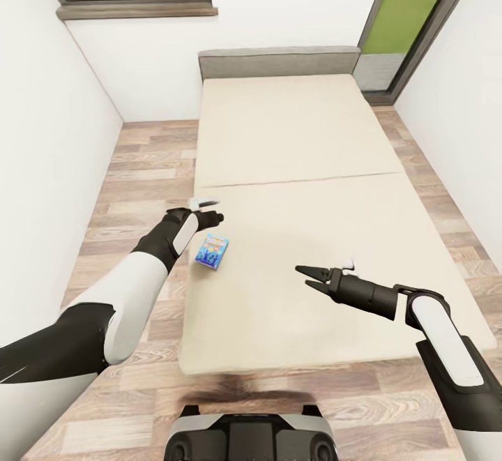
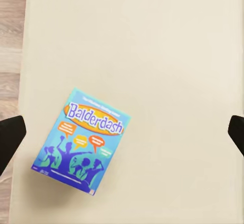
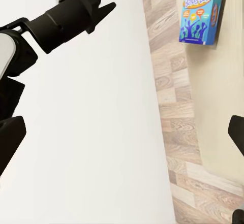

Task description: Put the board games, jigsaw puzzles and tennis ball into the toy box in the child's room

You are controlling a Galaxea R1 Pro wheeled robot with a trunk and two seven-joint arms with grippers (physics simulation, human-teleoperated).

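Balderdash, the small flat blue printed board game box (image 1: 212, 251), lies flat on the plain beige mattress of the low bed (image 1: 300, 140) near its left edge, just beside and below the left pincer (image 1: 209, 211). In the left wrist view the box (image 2: 81, 140) sits off-centre between widely spread fingertips (image 2: 10, 135). Judged best: centre the pincer over the box, turn to span its narrow width, then descend squarely. The right pincer (image 1: 310, 277) hovers spread over the mattress, well apart, holding nothing.
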